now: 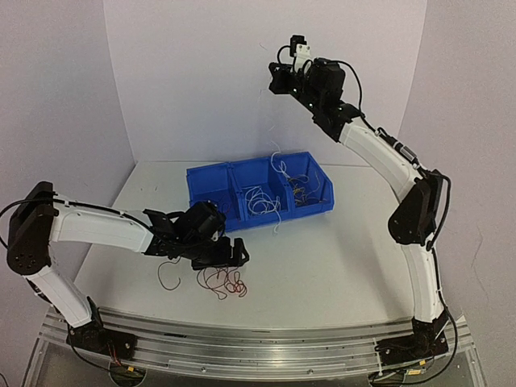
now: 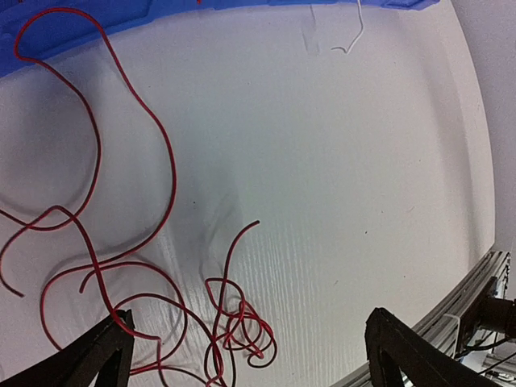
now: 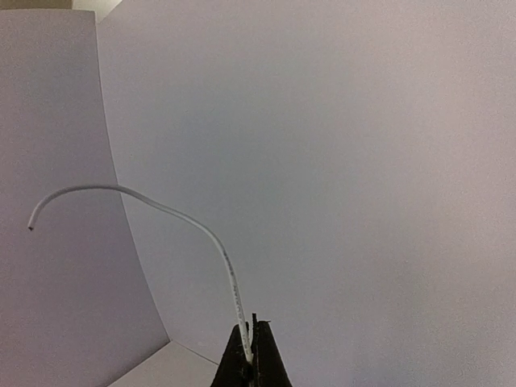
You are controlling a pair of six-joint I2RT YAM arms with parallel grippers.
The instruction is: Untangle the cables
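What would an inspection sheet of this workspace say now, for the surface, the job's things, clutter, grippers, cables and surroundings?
Surface: white table, flat.
Job's things: dark red cables lie tangled and loose on the table; white cables are in the middle compartment of the blue bin; small tangle in its right compartment, colours unclear.
Clutter: nothing seen.
Grippers: left gripper open, low over the dark red cables; right gripper shut on one white cable, raised high.
Cables: black arm wiring runs along the arms.
Surroundings: plain walls; metal rail at the near edge.
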